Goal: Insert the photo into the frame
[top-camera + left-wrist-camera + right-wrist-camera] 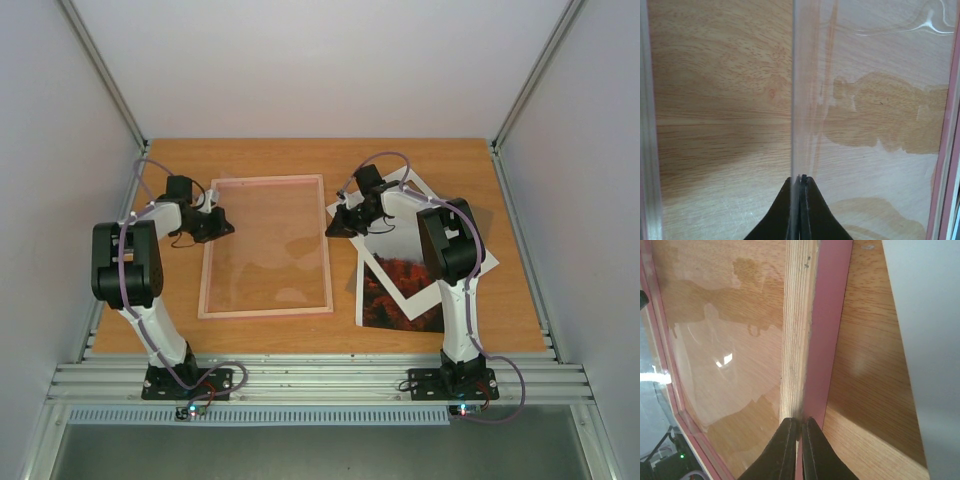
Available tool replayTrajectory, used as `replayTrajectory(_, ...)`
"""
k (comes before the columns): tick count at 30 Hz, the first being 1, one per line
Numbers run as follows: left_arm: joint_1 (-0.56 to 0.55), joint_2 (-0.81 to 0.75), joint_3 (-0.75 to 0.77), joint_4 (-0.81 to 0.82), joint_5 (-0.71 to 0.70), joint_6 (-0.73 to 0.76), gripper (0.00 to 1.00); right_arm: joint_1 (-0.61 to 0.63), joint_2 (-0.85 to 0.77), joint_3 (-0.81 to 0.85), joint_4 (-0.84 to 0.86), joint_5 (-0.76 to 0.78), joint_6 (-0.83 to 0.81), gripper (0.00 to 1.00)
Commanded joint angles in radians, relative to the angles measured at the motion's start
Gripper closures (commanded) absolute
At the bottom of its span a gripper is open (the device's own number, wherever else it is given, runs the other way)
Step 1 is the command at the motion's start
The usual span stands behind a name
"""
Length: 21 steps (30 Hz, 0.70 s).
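Note:
The frame (265,312), with a pale pink border and a clear pane, sits mid-table. My left gripper (222,222) is at its left edge. In the left wrist view it (801,177) is shut on a thin clear edge of the frame, and the far pink rail (945,150) shows on the right. My right gripper (333,228) is at the frame's right edge. In the right wrist view it (800,421) is shut on that wood-and-pink rail (832,315). The photo (395,295), red-orange and dark, lies right of the frame, partly under the right arm.
A white cardboard mat (478,262) lies tilted over the photo at the right and also shows in the right wrist view (925,315). Bare wooden table (260,160) lies behind the frame. Grey walls close in the left, back and right.

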Motion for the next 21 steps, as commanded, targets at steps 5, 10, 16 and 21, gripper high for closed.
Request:
replayTrajectory(5,-0.033,0.005,0.025,-0.016,-0.12,0.008,0.79,0.023,0.017,0.023,-0.013,0.033,-0.005,0.93)
replayTrajectory(10,-0.055,-0.025,0.021,-0.033,-0.198,0.006,0.57,0.023,0.018,0.026,-0.015,0.033,-0.006,0.93)
replayTrajectory(16,-0.084,-0.058,0.025,-0.068,-0.305,0.003,0.21,0.023,0.013,0.026,-0.019,0.039,-0.009,0.93)
replayTrajectory(21,-0.155,-0.072,0.05,-0.119,-0.409,0.019,0.01,0.023,0.01,0.023,-0.019,0.046,-0.01,0.93)
